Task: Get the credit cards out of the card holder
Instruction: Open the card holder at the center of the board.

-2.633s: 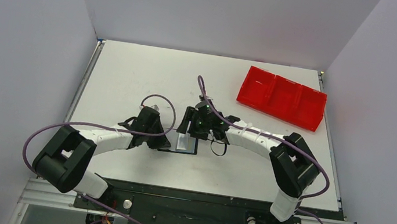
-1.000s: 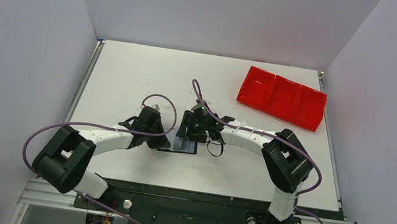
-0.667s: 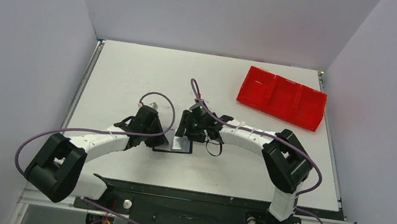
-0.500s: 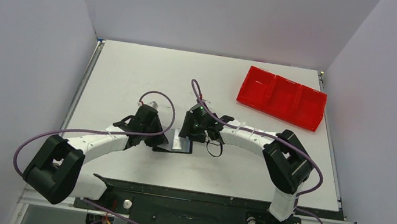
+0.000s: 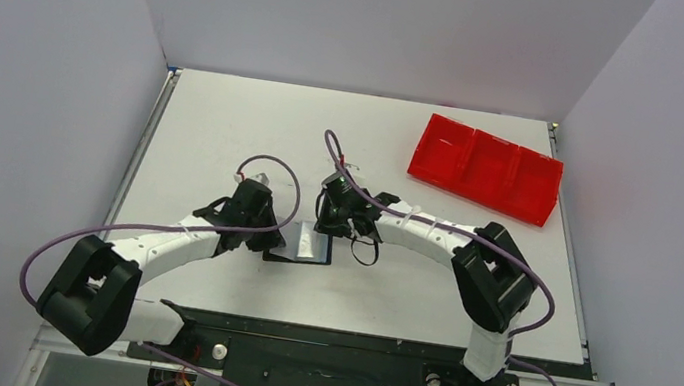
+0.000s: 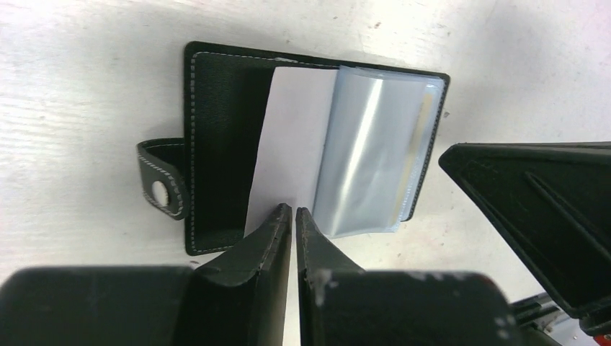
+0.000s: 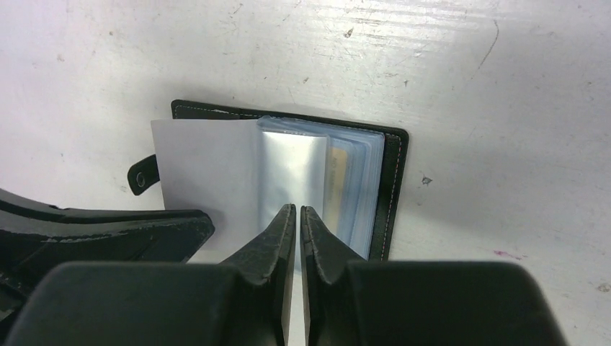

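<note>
Two grippers close in on the card holder [image 6: 220,144], which lies open and flat on the table [image 5: 226,126] directly beneath both sets of fingertips. Left gripper [image 6: 292,214]: jaws clenched with only a hairline slit between them, pinching the near edge of a white sheet [image 6: 292,137] that comes out of the holder's middle. The holder's snap strap [image 6: 160,189] sticks out to the left of those tips, flat on the table. Right gripper [image 7: 292,211]: jaws squeezed nearly together, tips at the near edge of the silver-grey card [image 7: 288,169] in its clear sleeve. The tips overlap that edge, but whether they actually pinch it cannot be told. Just right of the right tips, a gold card [image 7: 339,176] shows through the stacked sleeves [image 7: 364,194]. The white sheet lies left of the right tips, running under the left gripper's body. Both cards sit inside the holder. Farther off, well apart from the right gripper and beyond it to its right, a red tray [image 5: 486,168] sits near the table's far corner.
</note>
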### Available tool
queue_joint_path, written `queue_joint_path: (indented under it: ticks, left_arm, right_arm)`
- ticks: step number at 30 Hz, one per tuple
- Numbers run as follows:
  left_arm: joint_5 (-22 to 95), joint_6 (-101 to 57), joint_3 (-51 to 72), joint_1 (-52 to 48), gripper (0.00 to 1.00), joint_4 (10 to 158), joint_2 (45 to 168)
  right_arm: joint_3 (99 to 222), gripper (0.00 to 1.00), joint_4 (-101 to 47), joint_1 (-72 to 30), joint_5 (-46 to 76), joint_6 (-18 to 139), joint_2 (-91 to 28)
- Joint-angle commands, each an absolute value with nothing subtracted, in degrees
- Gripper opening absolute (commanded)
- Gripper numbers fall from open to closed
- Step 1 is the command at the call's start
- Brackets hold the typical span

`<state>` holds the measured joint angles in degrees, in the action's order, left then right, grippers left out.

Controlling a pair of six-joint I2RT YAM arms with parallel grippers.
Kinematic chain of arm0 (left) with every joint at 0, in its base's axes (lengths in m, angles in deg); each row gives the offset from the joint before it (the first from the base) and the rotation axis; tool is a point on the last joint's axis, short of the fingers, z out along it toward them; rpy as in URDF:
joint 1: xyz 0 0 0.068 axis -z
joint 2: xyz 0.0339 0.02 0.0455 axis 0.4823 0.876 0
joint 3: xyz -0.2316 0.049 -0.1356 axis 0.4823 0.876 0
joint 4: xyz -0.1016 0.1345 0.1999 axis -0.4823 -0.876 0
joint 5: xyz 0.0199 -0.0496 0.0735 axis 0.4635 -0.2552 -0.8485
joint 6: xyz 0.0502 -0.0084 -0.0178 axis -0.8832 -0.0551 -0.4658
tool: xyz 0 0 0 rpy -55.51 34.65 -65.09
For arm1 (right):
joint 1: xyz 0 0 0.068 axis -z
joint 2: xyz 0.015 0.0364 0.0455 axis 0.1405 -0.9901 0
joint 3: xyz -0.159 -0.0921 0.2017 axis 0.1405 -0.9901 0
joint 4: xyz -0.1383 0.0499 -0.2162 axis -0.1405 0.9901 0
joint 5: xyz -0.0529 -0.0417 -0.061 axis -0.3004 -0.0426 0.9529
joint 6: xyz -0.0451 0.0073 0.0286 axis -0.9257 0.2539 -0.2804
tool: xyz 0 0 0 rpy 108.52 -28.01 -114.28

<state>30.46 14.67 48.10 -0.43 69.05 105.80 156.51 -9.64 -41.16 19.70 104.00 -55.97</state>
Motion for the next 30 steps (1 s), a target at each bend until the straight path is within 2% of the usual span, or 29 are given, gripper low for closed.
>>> queue_joint_path:
  ticks: [1, 6, 30]
  left_arm:
    - [25.9, 13.3, 45.9, -0.3, 0.05, 66.0, 103.8]
    - [24.0, 13.4, 46.5, -0.4, 0.0, 65.2, 105.3]
    - [25.2, 13.7, 48.8, -0.3, 0.0, 69.7, 109.5]
  right_arm:
    - [159.3, 0.04, -8.9, -41.7, 22.0, 103.0, -58.0]
    - [160.1, 0.02, -8.4, -41.7, 22.2, 102.8, -59.6]
    - [164.9, 0.0, -6.6, -44.4, 20.0, 101.6, -64.1]
